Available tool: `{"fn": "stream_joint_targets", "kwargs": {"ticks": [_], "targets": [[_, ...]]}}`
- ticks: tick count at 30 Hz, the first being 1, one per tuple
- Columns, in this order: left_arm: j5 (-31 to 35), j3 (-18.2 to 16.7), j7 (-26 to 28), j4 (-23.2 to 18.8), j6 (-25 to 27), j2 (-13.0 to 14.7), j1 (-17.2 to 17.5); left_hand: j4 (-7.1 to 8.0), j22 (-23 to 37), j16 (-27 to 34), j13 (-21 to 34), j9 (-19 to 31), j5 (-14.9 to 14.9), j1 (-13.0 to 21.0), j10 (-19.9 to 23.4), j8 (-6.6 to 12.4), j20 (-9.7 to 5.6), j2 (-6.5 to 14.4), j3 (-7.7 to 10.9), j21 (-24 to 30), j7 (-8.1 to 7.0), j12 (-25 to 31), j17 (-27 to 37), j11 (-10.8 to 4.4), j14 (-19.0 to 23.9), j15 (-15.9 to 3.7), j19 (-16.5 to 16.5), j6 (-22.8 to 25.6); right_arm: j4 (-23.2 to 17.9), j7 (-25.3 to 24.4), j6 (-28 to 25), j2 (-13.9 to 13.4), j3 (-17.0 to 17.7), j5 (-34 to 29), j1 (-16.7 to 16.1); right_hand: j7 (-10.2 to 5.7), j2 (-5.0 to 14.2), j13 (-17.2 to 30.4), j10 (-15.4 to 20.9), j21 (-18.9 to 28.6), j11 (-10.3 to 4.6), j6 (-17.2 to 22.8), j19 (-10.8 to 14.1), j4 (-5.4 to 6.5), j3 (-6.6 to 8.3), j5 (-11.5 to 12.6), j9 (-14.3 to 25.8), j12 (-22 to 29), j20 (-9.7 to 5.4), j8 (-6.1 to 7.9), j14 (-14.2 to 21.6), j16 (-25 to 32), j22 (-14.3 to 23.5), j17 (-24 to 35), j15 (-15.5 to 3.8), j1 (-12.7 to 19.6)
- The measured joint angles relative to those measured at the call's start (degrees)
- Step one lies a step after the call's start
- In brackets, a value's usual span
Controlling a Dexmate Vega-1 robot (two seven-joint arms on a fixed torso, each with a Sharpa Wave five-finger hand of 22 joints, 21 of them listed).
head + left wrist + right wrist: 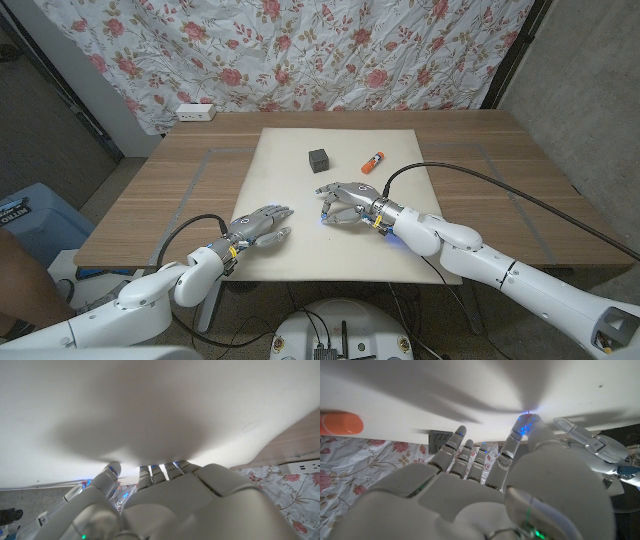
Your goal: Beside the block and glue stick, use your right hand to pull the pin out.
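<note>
A small pin (324,219) sits on the cream mat (290,160), at the fingertips of the right hand (345,203), whose fingers curl down over it; whether they grip it I cannot tell. Farther back stand a dark cube block (319,160) and an orange-capped glue stick (373,160). The left hand (258,226) rests on the mat with spread fingers, holding nothing.

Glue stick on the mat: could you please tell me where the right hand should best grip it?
Probably across the middle of its barrel, from above: the glue stick lies on its side, apart from the block, both long sides free.
</note>
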Motion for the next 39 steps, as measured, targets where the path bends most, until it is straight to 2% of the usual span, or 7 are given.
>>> {"fn": "stream_joint_targets", "kwargs": {"ticks": [12, 15, 39], "targets": [[0.0, 0.1, 0.0, -0.1, 0.5, 0.0, 0.0, -0.23, 0.0, 0.0, 0.0, 0.0, 0.0, 0.5, 0.0, 0.16, 0.01, 0.0, 0.24, 0.0, 0.00, 0.0, 0.0, 0.00, 0.0, 0.00, 0.0, 0.0, -0.2, 0.0, 0.4, 0.0, 0.3, 0.0, 0.3, 0.00, -0.01, 0.0, 0.0, 0.0, -0.01, 0.0, 0.3, -0.23, -0.23, 0.0, 0.0, 0.0, -0.31, -0.02, 0.0, 0.0, 0.0, 0.3, 0.00, 0.0], [0.0, 0.1, 0.0, -0.1, 0.5, 0.0, -0.1, -0.23, 0.0, -0.1, 0.0, 0.0, 0.0, 0.5, 0.0, 0.17, 0.01, 0.0, 0.23, 0.1, 0.00, 0.0, 0.0, 0.00, 0.0, 0.00, 0.0, 0.0, -0.4, 0.0, 0.4, 0.0, 0.4, 0.0, 0.3, -0.01, -0.01, 0.0, 0.0, 0.0, 0.00, 0.0, 0.3, 0.08, -0.54, 0.0, 0.1, 0.0, -0.31, -0.02, 0.0, 0.0, 0.0, 0.3, 0.00, 0.0], [-0.7, -0.5, 0.0, 0.1, 0.1, 0.4, 0.2, -0.46, 0.0, 0.0, 0.0, 0.0, 0.0, 0.7, 0.0, 0.17, -0.20, 0.2, 0.00, -0.1, -0.09, -0.2, -0.1, 0.00, 0.0, 0.00, 0.2, 0.1, -3.1, -0.1, -0.7, -0.3, 1.8, 0.2, -0.4, -0.31, -0.01, 0.0, 0.7, -0.3, -0.11, 0.3, 0.3, 0.08, -0.54, -0.2, -0.1, 0.0, -0.29, -0.27, 0.0, 0.0, 0.0, 0.3, 0.00, 0.0]]}}
